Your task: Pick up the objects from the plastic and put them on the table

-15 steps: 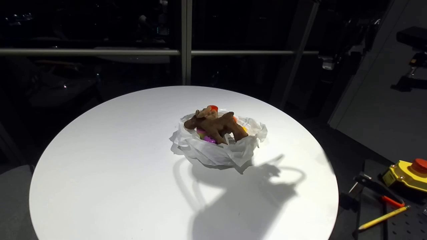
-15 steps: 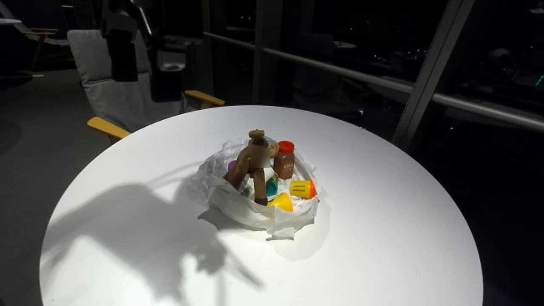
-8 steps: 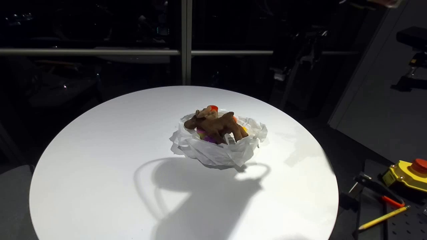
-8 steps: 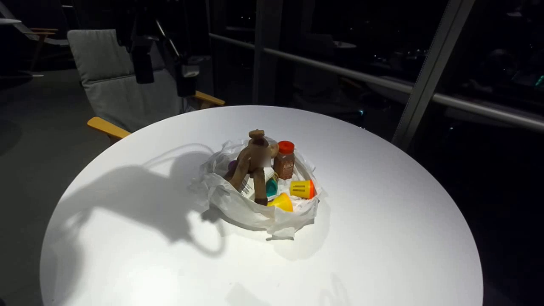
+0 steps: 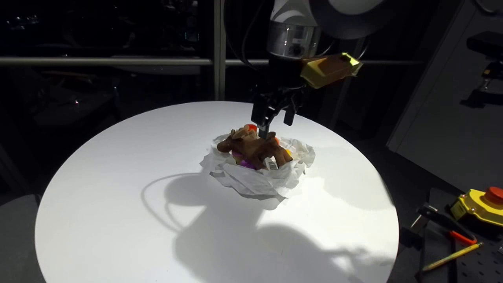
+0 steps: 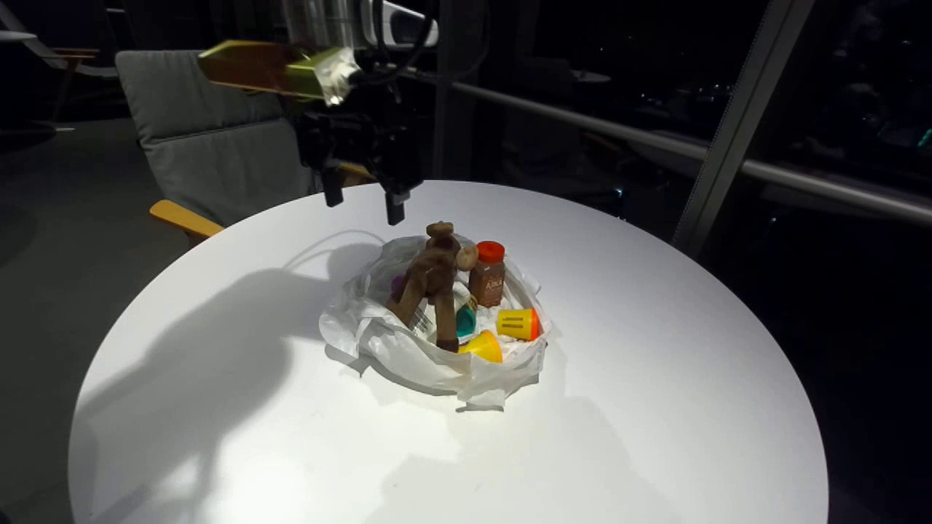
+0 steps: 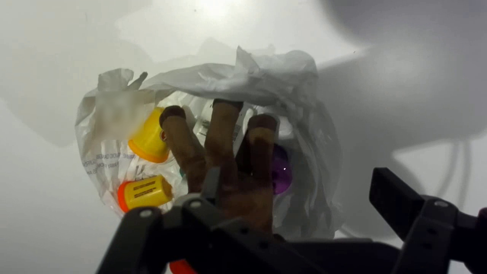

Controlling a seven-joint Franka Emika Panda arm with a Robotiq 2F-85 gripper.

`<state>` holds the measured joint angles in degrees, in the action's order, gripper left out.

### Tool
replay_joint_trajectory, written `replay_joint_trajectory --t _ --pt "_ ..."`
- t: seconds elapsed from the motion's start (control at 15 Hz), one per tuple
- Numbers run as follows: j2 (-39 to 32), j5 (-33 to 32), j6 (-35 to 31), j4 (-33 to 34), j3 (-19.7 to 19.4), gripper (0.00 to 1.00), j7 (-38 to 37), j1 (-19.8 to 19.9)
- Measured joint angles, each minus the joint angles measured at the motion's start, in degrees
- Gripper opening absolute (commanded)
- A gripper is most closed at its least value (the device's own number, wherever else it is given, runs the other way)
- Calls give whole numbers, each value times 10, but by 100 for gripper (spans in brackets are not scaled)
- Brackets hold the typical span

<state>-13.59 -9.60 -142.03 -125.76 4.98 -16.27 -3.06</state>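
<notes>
the arm (image 5: 293,38) points down, jaws spread wide.

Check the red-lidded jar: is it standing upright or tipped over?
Upright: in an exterior view the jar stands within the plastic, its red lid on top.

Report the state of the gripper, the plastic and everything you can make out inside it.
Gripper, open, holding nothing
Plastic, crumpled, open at the top
Brown animal figure, resting in the plastic, not gripped
Red-lidded jar, upright, lid on
Yellow tub with orange end, on its side
Other yellow tub, tipped, partly hidden
Purple piece, partly hidden
White barcoded piece, mostly hidden
Teal piece, partly hidden
</notes>
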Motion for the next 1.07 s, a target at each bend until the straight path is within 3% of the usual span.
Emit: replay_joint_trajectory --t 0.4,1.07 --pt "-87 -48 1 104 -66 100 -1 -12" --pt "-164 -47 78 172 -80 100 26 -11"
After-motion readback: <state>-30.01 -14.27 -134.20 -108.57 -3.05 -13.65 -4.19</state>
